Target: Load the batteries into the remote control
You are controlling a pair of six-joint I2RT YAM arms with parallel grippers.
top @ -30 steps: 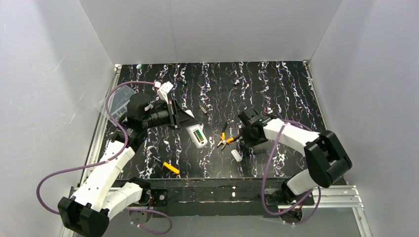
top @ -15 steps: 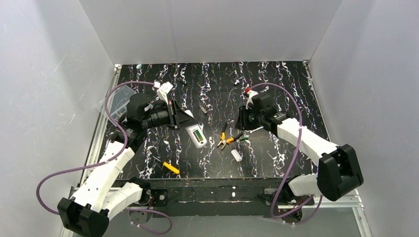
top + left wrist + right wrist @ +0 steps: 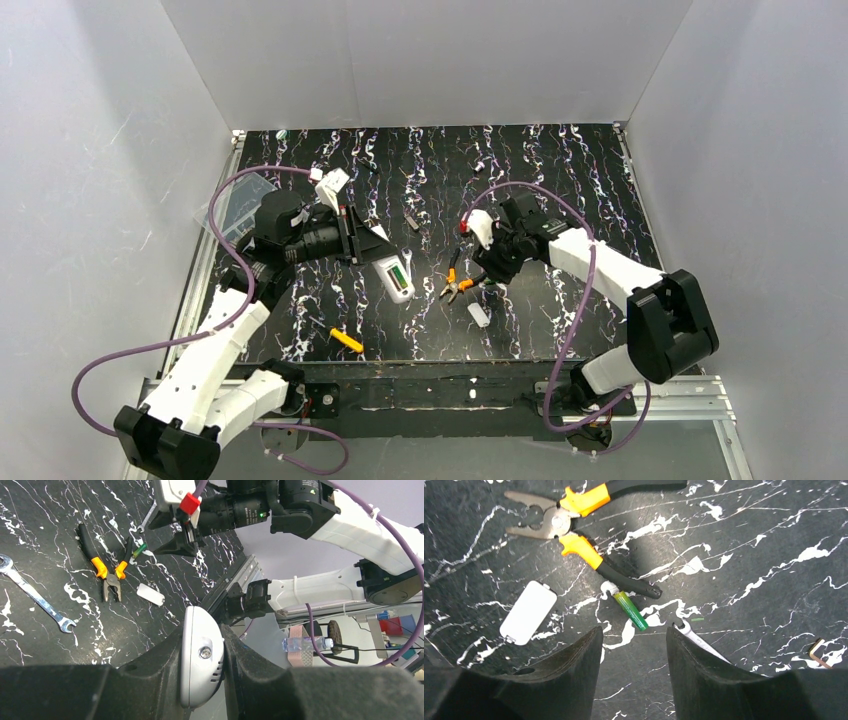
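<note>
The left gripper is closed on the remote, at lower centre of the left wrist view. The right gripper stands open, holding nothing. One battery lies on the table at centre frame, just beyond the fingertips and beside the lower pliers handle. The cover lies at left.

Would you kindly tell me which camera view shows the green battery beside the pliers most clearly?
The right wrist view: the battery lies unobstructed, large and sharp, beside the pliers' handle. The left wrist view shows only a distant green sliver; in the top view I cannot make it out.
</note>
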